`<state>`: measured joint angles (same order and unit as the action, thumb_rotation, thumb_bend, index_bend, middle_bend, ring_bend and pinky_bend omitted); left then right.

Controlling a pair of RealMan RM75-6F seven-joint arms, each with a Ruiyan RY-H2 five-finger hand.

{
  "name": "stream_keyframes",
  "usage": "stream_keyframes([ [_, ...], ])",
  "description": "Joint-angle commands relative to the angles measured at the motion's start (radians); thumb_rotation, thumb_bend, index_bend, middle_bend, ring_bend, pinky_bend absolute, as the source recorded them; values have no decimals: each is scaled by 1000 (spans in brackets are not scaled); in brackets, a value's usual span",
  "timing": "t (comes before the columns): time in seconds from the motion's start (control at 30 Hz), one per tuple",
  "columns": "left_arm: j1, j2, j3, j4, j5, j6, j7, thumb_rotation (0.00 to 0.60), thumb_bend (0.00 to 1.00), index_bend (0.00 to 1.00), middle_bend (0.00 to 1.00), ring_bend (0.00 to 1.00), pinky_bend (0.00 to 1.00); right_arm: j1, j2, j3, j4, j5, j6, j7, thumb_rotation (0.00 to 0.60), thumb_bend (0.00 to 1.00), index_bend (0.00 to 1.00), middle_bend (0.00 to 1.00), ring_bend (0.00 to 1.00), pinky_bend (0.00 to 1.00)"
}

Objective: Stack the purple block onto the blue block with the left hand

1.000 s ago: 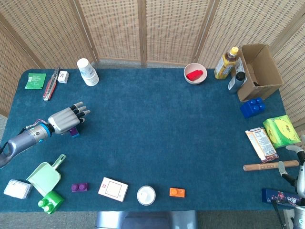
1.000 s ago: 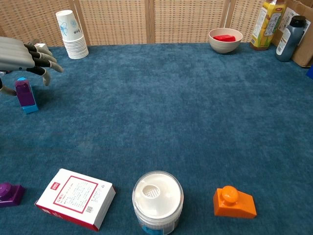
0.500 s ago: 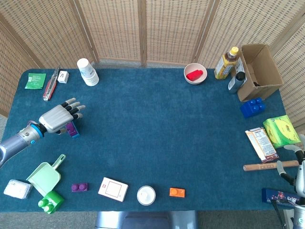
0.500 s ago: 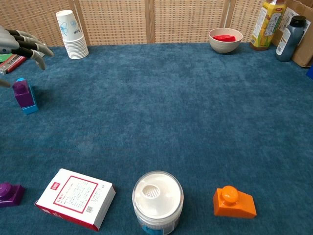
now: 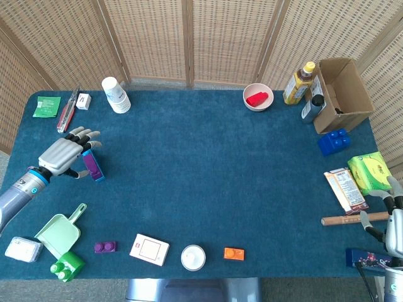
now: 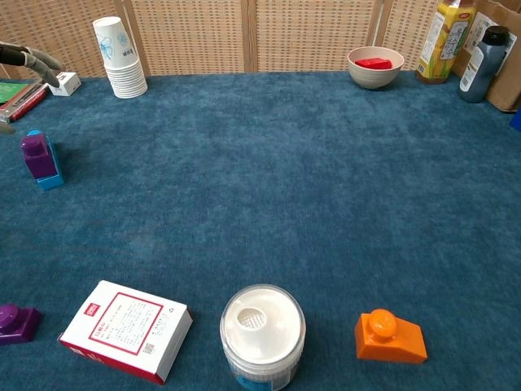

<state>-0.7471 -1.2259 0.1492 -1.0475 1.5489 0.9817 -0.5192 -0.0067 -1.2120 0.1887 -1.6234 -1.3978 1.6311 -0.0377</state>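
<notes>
A purple block [image 5: 92, 162] [image 6: 36, 154] stands on a small blue block [image 5: 98, 177] [image 6: 49, 179] at the table's left side. My left hand [image 5: 62, 153] hangs open just left of the stack, fingers spread, not touching it; in the chest view only its fingertips [image 6: 31, 59] show at the left edge. My right hand [image 5: 393, 217] is at the far right edge of the head view, fingers apart, holding nothing.
A second purple block [image 5: 104, 247] [image 6: 15, 322], a green scoop [image 5: 59, 233], a white card box [image 5: 149, 249], a white jar [image 5: 193, 257] and an orange block [image 5: 233, 253] lie along the front. Stacked cups [image 5: 116, 95], a bowl [image 5: 258, 97] and a cardboard box [image 5: 340, 94] stand at the back.
My left hand has drawn back to the left and up, away from the purple block, which now stands alone on the blue block. The right hand shifted slightly.
</notes>
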Motion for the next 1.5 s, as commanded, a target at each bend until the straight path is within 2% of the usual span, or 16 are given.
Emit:
stream_keyframes([
  [0.03, 17, -3, -28, -40, -50, -53, -24, 366, 260, 148, 49, 0, 0, 1, -3, -1, 6, 1, -3, 5, 600, 284, 352, 140, 0, 0],
  [0.07, 19, -6, -33, -45, -61, -63, -24, 315, 251, 149, 49, 0, 0, 1, -4, -2, 8, 2, -4, 7, 600, 283, 352, 140, 0, 0],
  [0.13, 27, -22, -54, -52, -89, -78, -21, 174, 227, 156, 47, 0, 0, -1, -5, -2, 14, 4, -3, 15, 600, 282, 353, 140, 0, 0],
  [0.23, 35, -45, -75, -46, -111, -86, -10, 59, 202, 158, 46, 0, 0, -3, -5, -1, 20, 7, -2, 22, 600, 282, 353, 140, 0, 0],
  [0.33, 44, -87, -101, -23, -132, -89, -13, 0, 174, 154, 40, 0, 0, -3, -6, 0, 29, 12, -6, 32, 600, 282, 353, 140, 0, 0],
  [0.7, 52, -228, -123, 121, -119, -113, -13, 0, 154, 145, 20, 0, 0, -13, 2, 4, 44, 23, 1, 60, 600, 283, 352, 140, 0, 0],
  [0.93, 49, -281, -121, 191, -99, -138, -25, 0, 154, 141, 16, 0, 0, -23, 6, 4, 43, 23, 13, 71, 600, 283, 353, 140, 0, 0],
  [1.2, 45, -289, -127, 188, -78, -130, -54, 0, 154, 141, 12, 0, 0, -29, 7, 4, 44, 26, 18, 75, 600, 283, 353, 140, 0, 0],
  [1.5, 48, -318, -122, 221, -55, -116, -28, 0, 154, 123, 11, 0, 0, -28, 7, 7, 53, 25, 16, 85, 600, 283, 353, 139, 0, 0],
])
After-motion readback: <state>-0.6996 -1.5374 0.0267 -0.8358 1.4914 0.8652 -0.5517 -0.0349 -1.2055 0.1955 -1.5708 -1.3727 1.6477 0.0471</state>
